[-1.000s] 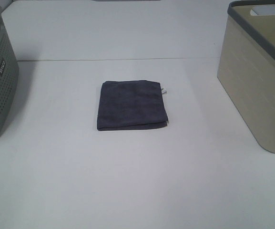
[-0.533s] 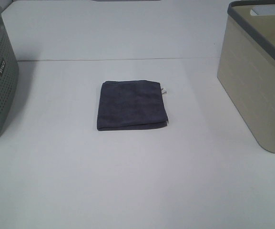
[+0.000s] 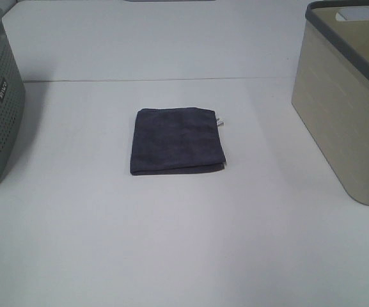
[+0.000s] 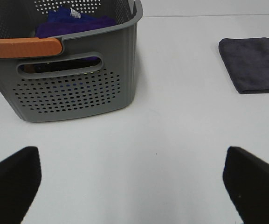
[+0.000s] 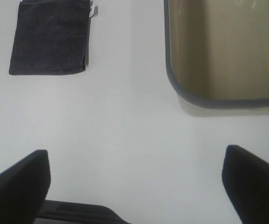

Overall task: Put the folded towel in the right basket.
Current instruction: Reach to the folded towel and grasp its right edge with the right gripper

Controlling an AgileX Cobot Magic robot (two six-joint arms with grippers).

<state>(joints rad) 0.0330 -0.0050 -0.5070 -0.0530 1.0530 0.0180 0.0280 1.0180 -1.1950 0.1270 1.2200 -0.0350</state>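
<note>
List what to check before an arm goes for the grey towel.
1. Folded towel lies flat on the table, touching neither basket: ok.
2. Right basket stands upright with its top open, and the part of its inside that shows is bare: ok.
3. Right gripper is open with nothing between its fingers: ok.
4. Left gripper is open and holds nothing: ok.
5. Table between the towel and the right basket has nothing on it: ok.
6. A gripper is above the towel: not ok; in both wrist views the towel lies off to one side.
</note>
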